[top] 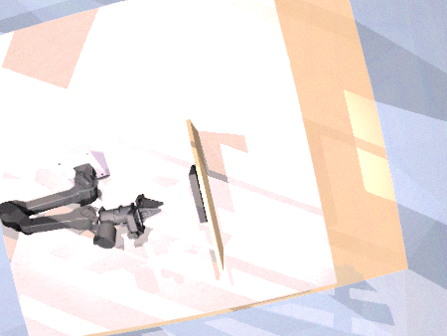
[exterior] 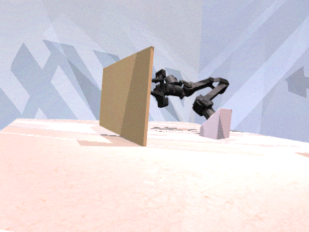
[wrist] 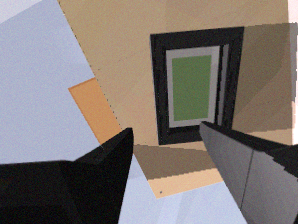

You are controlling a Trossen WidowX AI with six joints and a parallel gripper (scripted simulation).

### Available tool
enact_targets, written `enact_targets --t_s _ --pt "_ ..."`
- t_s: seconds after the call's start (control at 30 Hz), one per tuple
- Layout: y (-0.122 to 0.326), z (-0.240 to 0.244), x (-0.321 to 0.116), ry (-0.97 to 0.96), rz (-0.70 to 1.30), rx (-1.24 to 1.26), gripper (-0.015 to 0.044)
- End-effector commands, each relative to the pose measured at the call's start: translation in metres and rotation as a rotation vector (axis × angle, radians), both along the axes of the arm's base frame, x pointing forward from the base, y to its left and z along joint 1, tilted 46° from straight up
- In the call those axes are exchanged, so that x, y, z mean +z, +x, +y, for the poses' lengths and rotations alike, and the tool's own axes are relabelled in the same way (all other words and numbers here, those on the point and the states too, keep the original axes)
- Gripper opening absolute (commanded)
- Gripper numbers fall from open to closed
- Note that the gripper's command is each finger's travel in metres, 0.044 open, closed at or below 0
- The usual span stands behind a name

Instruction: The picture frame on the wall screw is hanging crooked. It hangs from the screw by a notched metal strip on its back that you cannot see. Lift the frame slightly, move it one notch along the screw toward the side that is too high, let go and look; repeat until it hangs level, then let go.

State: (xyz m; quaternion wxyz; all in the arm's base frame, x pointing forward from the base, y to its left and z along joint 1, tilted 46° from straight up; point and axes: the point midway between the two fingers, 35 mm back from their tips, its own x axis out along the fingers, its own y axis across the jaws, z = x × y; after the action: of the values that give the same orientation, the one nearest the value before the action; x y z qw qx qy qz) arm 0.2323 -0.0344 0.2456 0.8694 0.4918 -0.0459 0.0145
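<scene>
The picture frame [top: 197, 194] [wrist: 161, 90] is dark, with a pale inner border and a green picture. It hangs on the tan board. In the wrist view its sides look a little out of line with the board's edges, but the slanted view does not show which side is higher. The board hides it in the exterior view; the screw and notched strip are hidden too. My gripper [top: 160, 207] [exterior: 152, 86] [wrist: 166, 129] is open and empty. In the top view its fingertips are a short gap away from the frame.
The upright tan board [top: 215, 239] [exterior: 117, 96] [wrist: 120, 55] stands on the pale table [top: 199, 60] [exterior: 103, 192]. The arm's pinkish base block [exterior: 224, 123] stands on the same side of the board as the gripper. Shadows and bright patches cross the table.
</scene>
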Motion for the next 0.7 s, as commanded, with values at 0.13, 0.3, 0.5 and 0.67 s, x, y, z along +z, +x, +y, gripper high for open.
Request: enact_targets --t_s 0.13,0.3,0.5,0.67 --pt "0.001 -0.001 -0.003 0.008 0.004 -0.004 0.026" --pt "0.004 -0.001 -0.002 0.008 0.004 -0.004 0.026" --pt "0.031 -0.004 0.006 0.008 0.003 -0.004 0.026" --pt "0.064 -0.004 0.007 0.009 0.001 -0.004 0.026"
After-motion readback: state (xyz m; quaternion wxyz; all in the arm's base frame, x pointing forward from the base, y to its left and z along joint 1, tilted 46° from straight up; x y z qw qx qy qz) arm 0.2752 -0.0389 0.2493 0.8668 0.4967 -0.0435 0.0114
